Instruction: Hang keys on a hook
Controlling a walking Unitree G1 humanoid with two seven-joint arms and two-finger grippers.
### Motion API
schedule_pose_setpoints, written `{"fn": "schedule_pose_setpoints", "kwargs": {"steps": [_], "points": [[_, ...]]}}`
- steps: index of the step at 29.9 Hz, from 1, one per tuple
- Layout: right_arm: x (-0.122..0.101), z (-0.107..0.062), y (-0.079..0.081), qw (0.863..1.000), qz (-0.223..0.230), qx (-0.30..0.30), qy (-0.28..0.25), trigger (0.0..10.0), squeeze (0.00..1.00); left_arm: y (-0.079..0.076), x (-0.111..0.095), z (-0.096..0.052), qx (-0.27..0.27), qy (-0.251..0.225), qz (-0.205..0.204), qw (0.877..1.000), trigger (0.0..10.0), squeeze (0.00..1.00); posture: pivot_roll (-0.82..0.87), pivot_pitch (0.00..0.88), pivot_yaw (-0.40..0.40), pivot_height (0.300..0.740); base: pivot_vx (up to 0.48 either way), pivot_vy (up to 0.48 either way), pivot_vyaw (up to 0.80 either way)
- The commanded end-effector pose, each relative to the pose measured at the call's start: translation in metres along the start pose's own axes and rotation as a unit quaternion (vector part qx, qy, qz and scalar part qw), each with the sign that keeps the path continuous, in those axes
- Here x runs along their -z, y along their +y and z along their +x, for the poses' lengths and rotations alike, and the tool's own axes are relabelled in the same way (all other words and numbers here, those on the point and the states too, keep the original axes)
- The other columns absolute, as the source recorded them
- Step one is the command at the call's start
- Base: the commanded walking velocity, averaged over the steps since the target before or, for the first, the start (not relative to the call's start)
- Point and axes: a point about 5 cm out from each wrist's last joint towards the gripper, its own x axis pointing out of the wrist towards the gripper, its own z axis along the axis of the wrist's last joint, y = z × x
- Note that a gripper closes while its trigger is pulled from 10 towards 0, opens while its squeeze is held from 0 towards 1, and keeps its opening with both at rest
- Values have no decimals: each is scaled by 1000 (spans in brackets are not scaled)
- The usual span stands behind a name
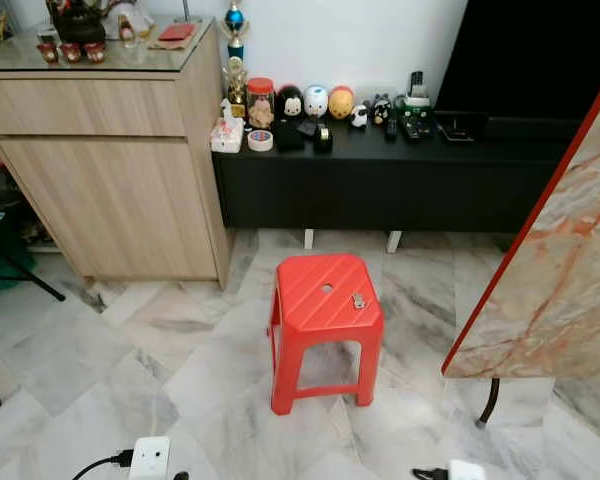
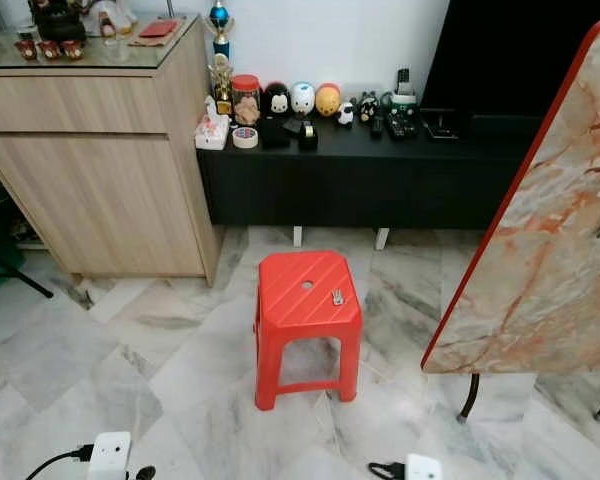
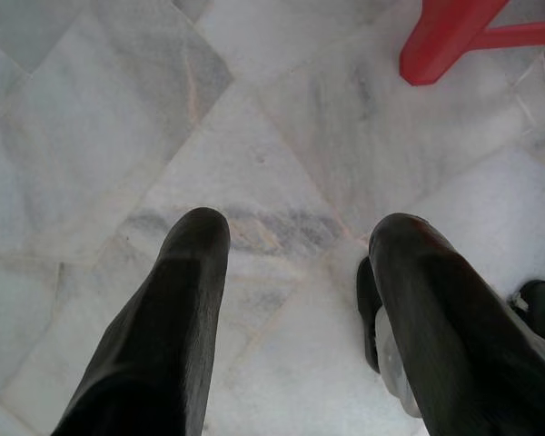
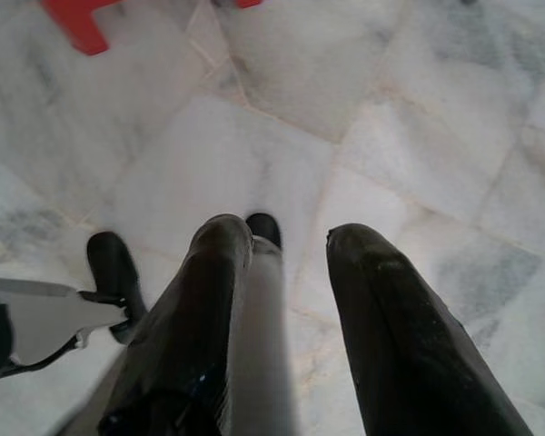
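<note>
Marble floor lay under both claws: the left gripper hung open and empty, the right gripper parted and empty too. Farther out, mid-frame, the keys sat on the red stool, before the black console.

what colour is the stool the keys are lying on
Red. The stool with the keys on its seat shows best in the left eye view.

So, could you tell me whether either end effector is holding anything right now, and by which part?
Nothing is held. The left end effector and right end effector hang open above the floor; the keys lie on the red stool.
</note>
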Motion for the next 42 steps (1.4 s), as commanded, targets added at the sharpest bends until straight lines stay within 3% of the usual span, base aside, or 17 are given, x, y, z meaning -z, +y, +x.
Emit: {"fn": "schedule_pose_setpoints", "kwargs": {"steps": [1,4,10,12,17,29,42], "points": [[-4,0,-1,1000,-14,6,-6,10000,0,0,0,0,0,1,0,1000,10000,0,80,0,-36,740,0,0,0],[-13,2,6,998,-57,11,-19,10000,0,-5,0,0,17,-4,-11,1000,10000,0,81,0,-35,740,0,0,267],[-20,3,9,999,-25,12,-21,10000,0,-5,1,0,17,-1,-9,1000,10000,0,79,0,-36,740,199,0,400],[-21,4,11,999,-45,10,-21,10000,0,-6,1,0,18,-2,-9,1000,10000,0,80,0,-36,740,324,0,0],[-22,4,15,999,-43,7,-20,10000,0,-6,0,0,18,-3,-9,1000,10000,0,82,0,-37,740,328,0,0],[-22,3,5,996,-86,8,-30,10000,0,-3,2,0,17,5,-8,1000,10000,0,78,0,-33,740,332,0,154],[-21,3,2,998,-46,15,-34,10000,0,-4,4,-1,20,6,-8,1000,10000,0,75,0,-37,740,330,0,185]]}}
